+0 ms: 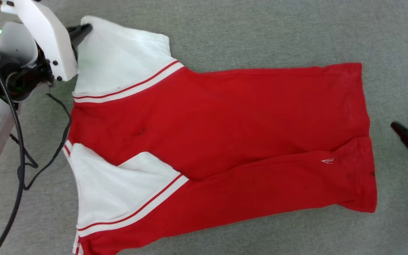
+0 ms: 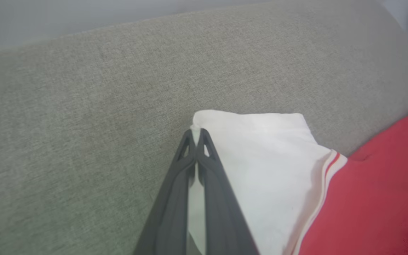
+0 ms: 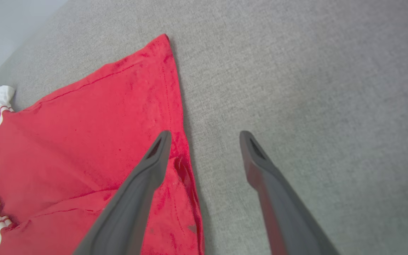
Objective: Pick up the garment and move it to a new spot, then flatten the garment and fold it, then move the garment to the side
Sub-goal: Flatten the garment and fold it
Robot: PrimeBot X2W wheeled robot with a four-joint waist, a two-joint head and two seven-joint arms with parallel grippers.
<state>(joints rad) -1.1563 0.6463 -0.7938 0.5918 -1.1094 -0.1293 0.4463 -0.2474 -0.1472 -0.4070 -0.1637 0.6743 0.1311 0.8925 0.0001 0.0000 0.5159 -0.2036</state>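
Two claws: left claw [image 2: 196, 132] clenched on the garment's [image 1: 225, 124] sleeve corner, right claw [image 3: 205, 136] released near its hem.

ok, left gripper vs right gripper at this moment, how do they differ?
Left gripper is shut, pinching the corner of the garment's white sleeve; right gripper is open and holds nothing. Left sits at the sleeve end; right straddles the red hem edge, one finger over cloth, one over grey surface. Both have long dark fingers.
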